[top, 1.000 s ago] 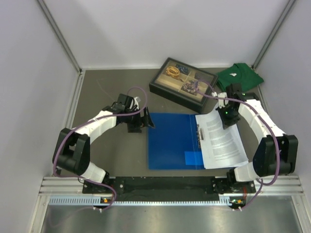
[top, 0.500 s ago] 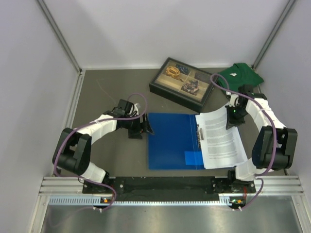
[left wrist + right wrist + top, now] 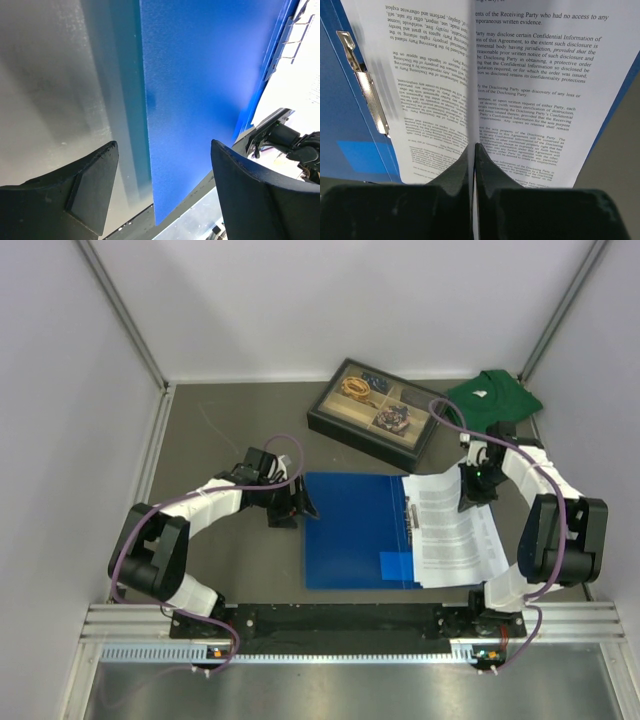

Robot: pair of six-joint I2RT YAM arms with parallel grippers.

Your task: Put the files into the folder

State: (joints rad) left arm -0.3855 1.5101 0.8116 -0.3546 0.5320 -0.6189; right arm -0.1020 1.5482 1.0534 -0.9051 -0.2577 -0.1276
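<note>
Two bent arms (image 3: 215,490): right gripper (image 3: 472,147) tight on files (image 3: 520,100), left gripper (image 3: 164,150) agape at folder (image 3: 200,75).

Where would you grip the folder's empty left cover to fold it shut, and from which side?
Probably the folder by its free left edge, coming from the left. It is thin and lies flat on the table, so only an edge offers purchase, and the files cover the right half. The left gripper stands there, jaws open astride that edge.

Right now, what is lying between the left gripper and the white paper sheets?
Between the left gripper and the white printed paper sheets lies the open, flat bright-blue plastic folder; the top view shows it.
</note>
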